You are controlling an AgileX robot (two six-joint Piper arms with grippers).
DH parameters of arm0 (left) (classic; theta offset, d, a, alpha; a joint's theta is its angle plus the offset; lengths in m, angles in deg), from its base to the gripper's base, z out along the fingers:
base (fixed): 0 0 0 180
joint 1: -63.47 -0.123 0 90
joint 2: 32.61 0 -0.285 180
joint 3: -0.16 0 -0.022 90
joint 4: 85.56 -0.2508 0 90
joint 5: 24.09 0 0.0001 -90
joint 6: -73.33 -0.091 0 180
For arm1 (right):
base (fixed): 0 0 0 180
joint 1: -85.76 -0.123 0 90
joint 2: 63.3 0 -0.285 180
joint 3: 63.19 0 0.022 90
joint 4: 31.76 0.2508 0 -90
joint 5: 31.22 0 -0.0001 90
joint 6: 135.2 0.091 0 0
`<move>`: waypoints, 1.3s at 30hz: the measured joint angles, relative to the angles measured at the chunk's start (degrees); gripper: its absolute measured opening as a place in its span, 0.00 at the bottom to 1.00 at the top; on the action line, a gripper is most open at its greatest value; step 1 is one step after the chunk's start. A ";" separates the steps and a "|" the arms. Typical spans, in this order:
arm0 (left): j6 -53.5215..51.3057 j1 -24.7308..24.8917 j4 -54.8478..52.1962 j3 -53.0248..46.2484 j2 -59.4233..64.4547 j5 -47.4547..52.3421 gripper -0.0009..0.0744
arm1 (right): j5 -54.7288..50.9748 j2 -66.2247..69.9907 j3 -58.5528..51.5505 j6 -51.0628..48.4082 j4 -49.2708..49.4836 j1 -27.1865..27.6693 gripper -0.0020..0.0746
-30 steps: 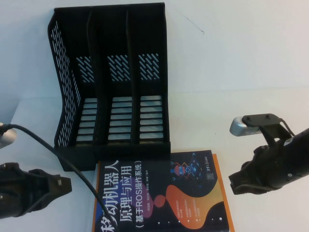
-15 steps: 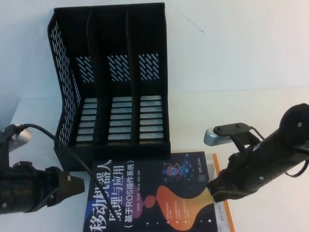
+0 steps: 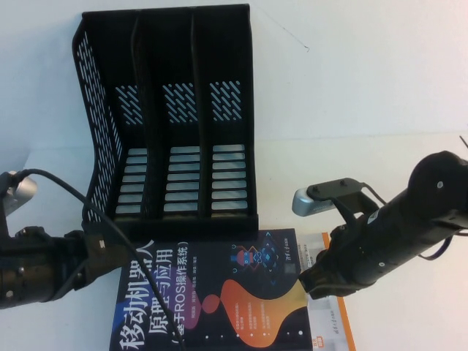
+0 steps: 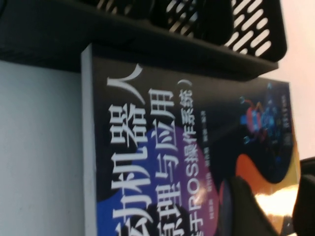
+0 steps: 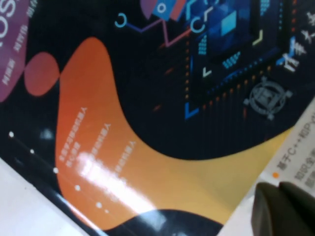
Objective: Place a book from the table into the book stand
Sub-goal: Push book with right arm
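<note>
The dark navy book (image 3: 212, 300) lies flat on the white table (image 3: 380, 110), just in front of the black book stand (image 3: 172, 124), whose three slots stand empty. My left gripper (image 3: 113, 252) is at the book's far left corner, close to the stand's base. In the left wrist view its fingers (image 4: 251, 206) are apart over the cover (image 4: 162, 123), so it is open. My right gripper (image 3: 311, 281) is shut and empty, pressed against the book's right edge. In the right wrist view (image 5: 283, 209) it rests beside the cover (image 5: 147, 98).
A white book with an orange border (image 3: 329, 322) lies under the dark book, its right strip uncovered; it also shows in the right wrist view (image 5: 300, 162). The stand's front lip (image 4: 147, 44) runs along the book's far edge. Bare table lies to the right and behind.
The dark book has slid left, uncovering the white book's right strip. My right gripper moved left with the book's edge. My left gripper moved right, up to the book's left corner.
</note>
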 joint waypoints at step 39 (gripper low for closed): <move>-1.43 -15.65 -1.31 0.00 -19.34 15.98 0.01 | -0.29 0.00 0.02 5.48 -0.29 -0.94 0.04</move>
